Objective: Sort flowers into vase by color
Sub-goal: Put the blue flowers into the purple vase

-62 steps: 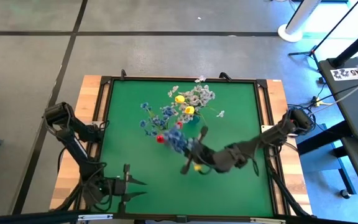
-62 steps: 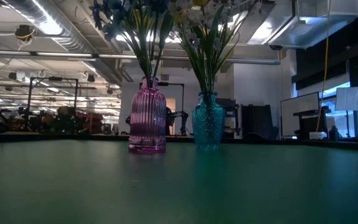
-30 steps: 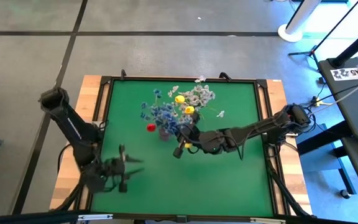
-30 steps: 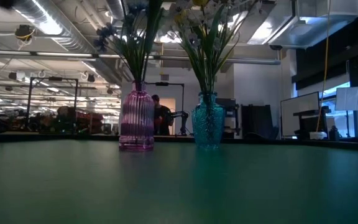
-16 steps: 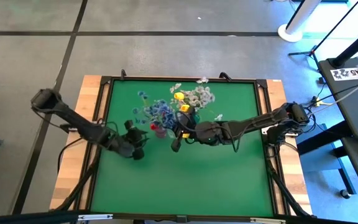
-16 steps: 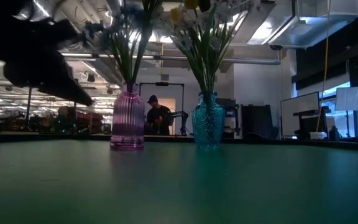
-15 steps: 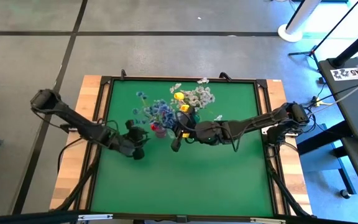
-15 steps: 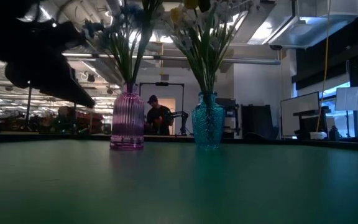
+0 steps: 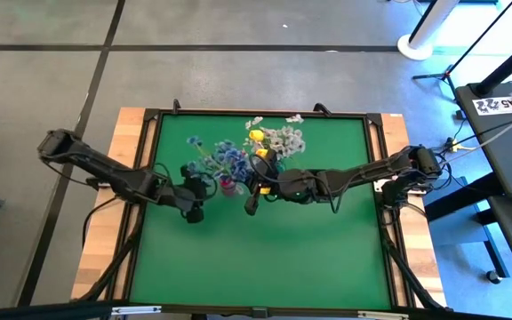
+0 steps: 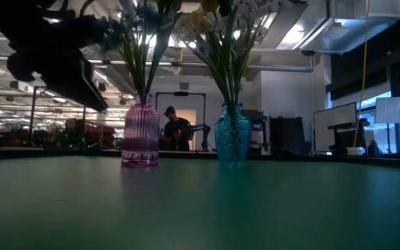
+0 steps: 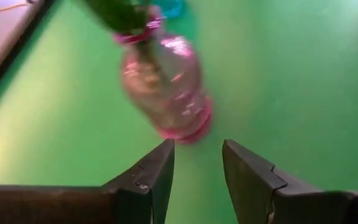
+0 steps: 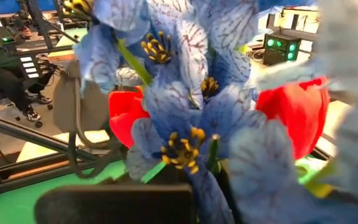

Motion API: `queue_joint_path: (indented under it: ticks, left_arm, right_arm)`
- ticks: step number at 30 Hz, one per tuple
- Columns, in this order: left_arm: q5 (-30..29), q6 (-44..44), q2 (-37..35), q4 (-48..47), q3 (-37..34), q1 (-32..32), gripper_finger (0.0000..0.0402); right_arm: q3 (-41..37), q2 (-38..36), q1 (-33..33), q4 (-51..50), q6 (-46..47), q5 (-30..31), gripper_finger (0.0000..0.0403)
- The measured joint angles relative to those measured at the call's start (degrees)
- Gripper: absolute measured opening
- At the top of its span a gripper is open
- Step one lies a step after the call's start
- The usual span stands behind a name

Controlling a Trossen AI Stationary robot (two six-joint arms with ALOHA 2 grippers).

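A pink ribbed vase [image 10: 141,135] stands on the green table with blue flowers [image 12: 185,118] and red tulip buds [image 12: 126,115] in it. A teal vase [image 10: 232,135] to its right holds white and yellow flowers [image 9: 278,140]. My left gripper [image 11: 197,146] is open, low on the pink vase's left, its fingers aimed at the vase's base [image 11: 188,127] without touching it. My right gripper [image 9: 240,182] reaches in from the right at blossom height and is shut among the blue flowers above the pink vase [image 9: 228,186]. My right gripper comes in about level from the table's right and is shut among the blue flowers standing in the pink vase. A thin green stem [image 12: 212,155] runs down toward its dark fingers, but the blossoms hide the place of contact. The vase stands upright on the table.
The table has a raised dark frame [image 9: 149,133] with wooden boards outside it. The green surface [image 9: 265,258] nearer than both vases is bare. Beyond the far edge is a workshop room where a person [image 10: 174,132] sits far back.
My left gripper has swung from the table's near-left area toward the far side and up to the pink vase, staying open. My right gripper has drifted toward the far side with the blue flowers. The pink vase has slid a little toward the table's left, still upright.
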Motion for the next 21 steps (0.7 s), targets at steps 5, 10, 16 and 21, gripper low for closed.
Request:
queue_joint_path:
  ticks: [5,10,16,21]
  left_arm:
    - [-1.35,4.4,-5.08,-0.11,-1.41,5.26,0.0133]
    - [10.81,13.67,-5.13,17.24,-6.95,13.96,0.0133]
    - [22.11,13.91,-3.33,30.2,-10.77,15.07,0.0133]
    - [22.13,12.46,-3.32,31.71,-10.88,10.6,0.0133]
  right_arm:
    - [-0.06,0.0,0.08,1.89,-1.32,-0.95,0.0012]
    - [-0.06,0.0,0.08,1.99,-1.8,0.18,0.0012]
    - [-0.06,0.22,0.0,2.2,-4.84,4.06,0.0012]
    - [-0.1,0.42,0.02,4.12,-6.45,5.04,0.0012]
